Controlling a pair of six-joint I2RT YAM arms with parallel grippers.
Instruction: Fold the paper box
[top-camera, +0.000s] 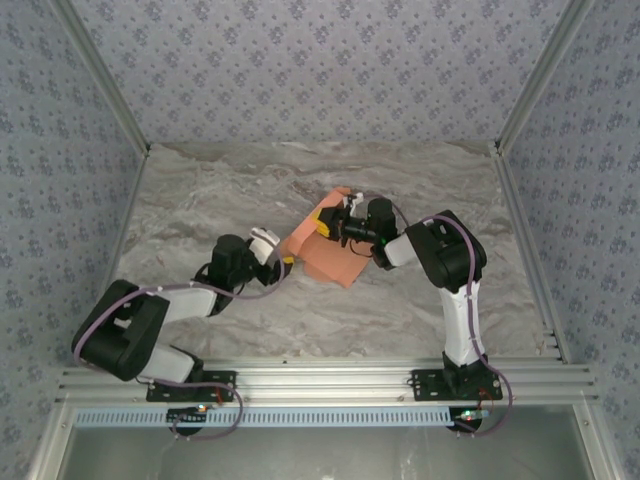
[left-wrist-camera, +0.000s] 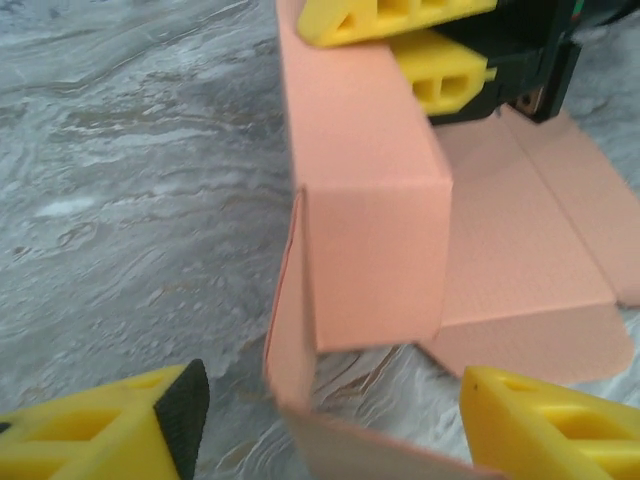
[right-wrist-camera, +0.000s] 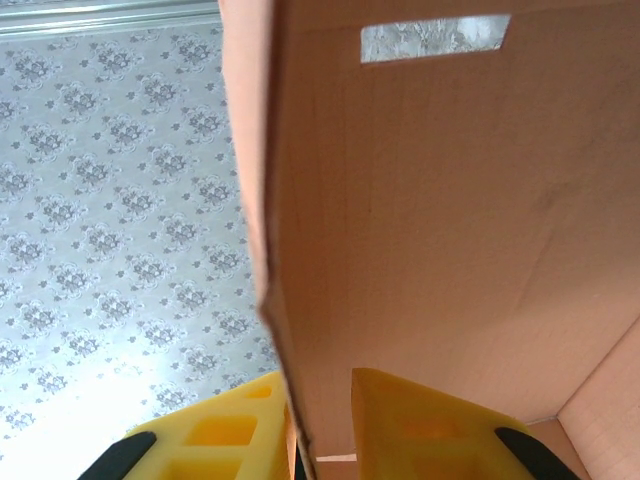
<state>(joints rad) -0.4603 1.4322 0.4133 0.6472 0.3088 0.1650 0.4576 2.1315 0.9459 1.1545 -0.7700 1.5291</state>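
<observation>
The paper box is an orange-salmon card sheet, partly folded, in the middle of the table. My right gripper is partly open around one raised wall of it; in the right wrist view my right gripper has that wall's edge between its yellow fingers. A slot is cut near the wall's top. My left gripper sits at the box's left end. In the left wrist view the folded wall stands upright, and a loose end flap lies between the spread fingers of my left gripper, touching neither.
The marble table has bare room all around the box. Aluminium rails run along the near edge, and slanted posts line both sides. Patterned walls enclose the space.
</observation>
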